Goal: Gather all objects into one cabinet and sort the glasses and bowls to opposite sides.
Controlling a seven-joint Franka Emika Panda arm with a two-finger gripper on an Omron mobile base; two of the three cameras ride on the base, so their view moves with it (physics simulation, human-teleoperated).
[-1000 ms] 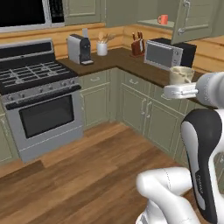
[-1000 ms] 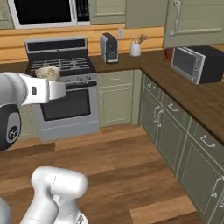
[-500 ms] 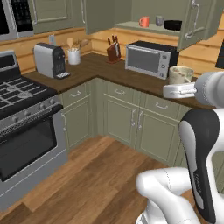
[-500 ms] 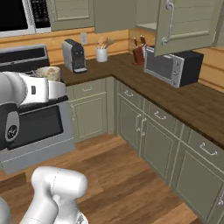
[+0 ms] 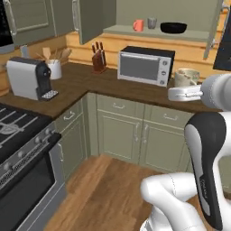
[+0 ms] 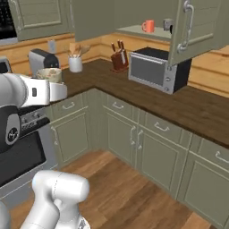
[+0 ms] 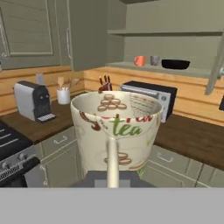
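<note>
Carrying the cream speckled cup, printed with "tea" and biscuit drawings, upright in the tool, closed tight on the cup with its handle running up its near wall. Riding high above the wood floor, well short of the table and well apart from the shelf.

Waiting far ahead on the lower shelf of the open olive-green wall cabinet: the orange-red mug at the left, the grey mug just beside it, the wide black bowl further right, apart from both mugs. Standing below that shelf on the table: the microwave, with the knife block to its left, then the white utensil pot and the coffee machine nearer the stove. Hanging open at the right of the shelf, seen in the right base view: the cabinet door with its long pale handle.

Doing this step well probably meaning: keeping the cup level while closing in, approaching high enough to pass over the microwave top, steering clear of the open door edge, and aiming for the left end of the shelf beside the two mugs, away from the bowl. Lowering gently onto the shelf before letting go, with room left so neither mug gets nudged.
</note>
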